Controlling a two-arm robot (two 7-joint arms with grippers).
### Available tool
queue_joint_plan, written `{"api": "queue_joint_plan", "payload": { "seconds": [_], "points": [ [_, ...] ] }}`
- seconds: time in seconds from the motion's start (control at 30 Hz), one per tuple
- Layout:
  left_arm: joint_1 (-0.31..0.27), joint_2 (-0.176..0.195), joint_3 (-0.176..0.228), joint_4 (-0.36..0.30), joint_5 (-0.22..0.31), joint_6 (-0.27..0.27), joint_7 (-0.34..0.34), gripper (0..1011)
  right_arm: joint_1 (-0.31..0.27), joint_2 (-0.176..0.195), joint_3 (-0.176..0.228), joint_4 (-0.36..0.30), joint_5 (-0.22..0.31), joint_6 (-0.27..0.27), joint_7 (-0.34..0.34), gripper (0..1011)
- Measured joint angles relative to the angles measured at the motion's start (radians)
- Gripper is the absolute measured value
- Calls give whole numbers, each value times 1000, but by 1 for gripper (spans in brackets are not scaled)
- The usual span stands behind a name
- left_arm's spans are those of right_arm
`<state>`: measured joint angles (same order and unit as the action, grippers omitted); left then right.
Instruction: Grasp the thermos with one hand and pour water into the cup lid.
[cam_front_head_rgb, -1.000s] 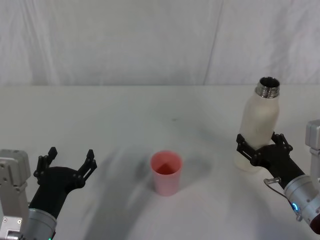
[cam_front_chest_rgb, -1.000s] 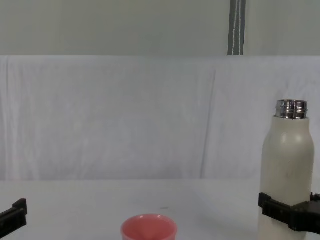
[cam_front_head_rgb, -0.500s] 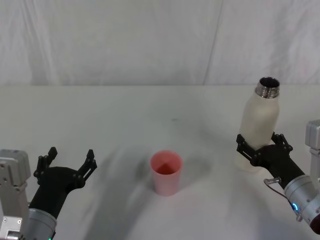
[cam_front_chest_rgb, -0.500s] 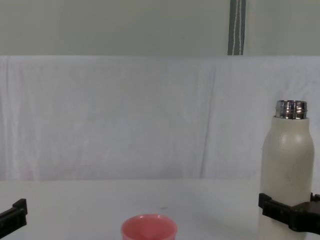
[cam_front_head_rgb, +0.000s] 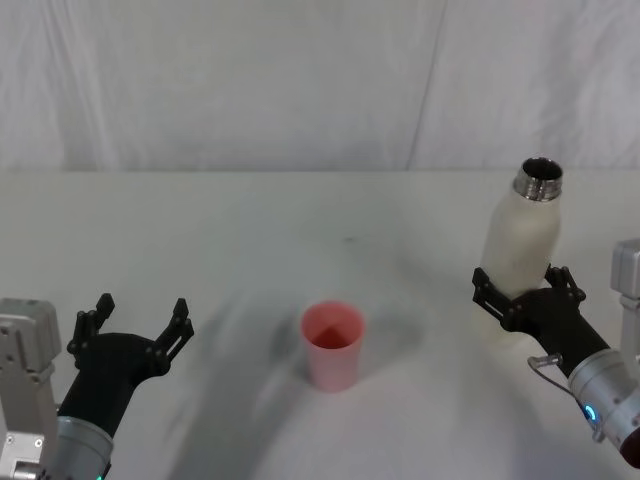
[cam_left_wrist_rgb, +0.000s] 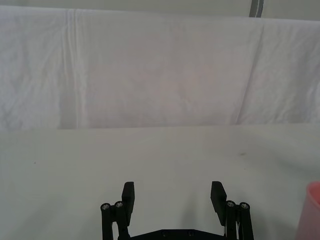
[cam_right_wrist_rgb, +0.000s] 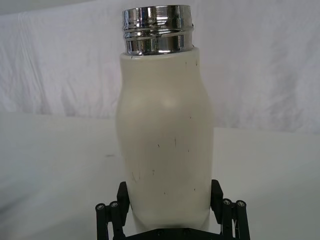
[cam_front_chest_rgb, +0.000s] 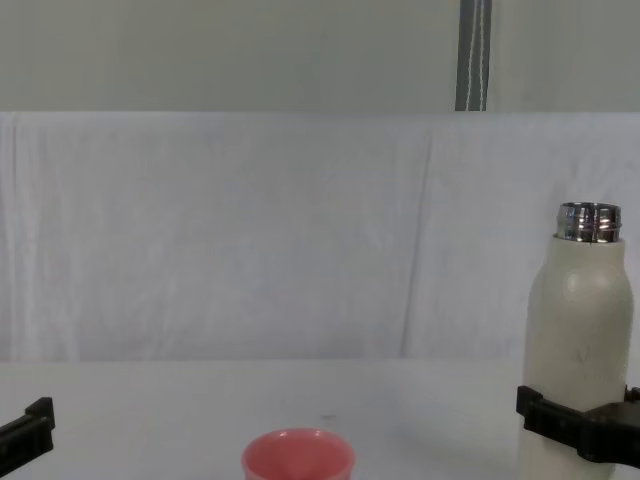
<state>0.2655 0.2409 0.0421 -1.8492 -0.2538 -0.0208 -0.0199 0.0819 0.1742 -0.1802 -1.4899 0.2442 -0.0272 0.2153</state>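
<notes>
A white table stands before a white cloth backdrop. At about four o'clock on the table (cam_front_head_rgb: 250, 230), the right gripper (cam_front_head_rgb: 527, 296) has its two black fingers open around the lower body of the thermos (cam_front_head_rgb: 520, 240), one finger at each side. The thermos is cream-white, upright or very nearly so, its shiny steel neck uncapped and open at the top. Its base rests on the table. The cup (cam_front_head_rgb: 333, 345), small and pink, stands upright near the table's middle, toward six o'clock, well apart from the thermos and to its left. It looks empty. At about eight o'clock the left gripper (cam_front_head_rgb: 135, 328) waits low over the table, fingers spread wide, holding nothing. By my reading, the thermos is not grasped now. Carrying the thermos over the cup, tipping it and pouring all remain.
</notes>
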Motion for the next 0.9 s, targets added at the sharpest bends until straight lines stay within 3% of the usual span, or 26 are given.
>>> {"api": "queue_joint_plan", "payload": {
  "seconds": [0.9],
  "points": [
    [0, 0, 0, 0, 0, 0, 0, 1001, 0, 0, 0, 0, -1, 0, 0, 1001]
  ]
}}
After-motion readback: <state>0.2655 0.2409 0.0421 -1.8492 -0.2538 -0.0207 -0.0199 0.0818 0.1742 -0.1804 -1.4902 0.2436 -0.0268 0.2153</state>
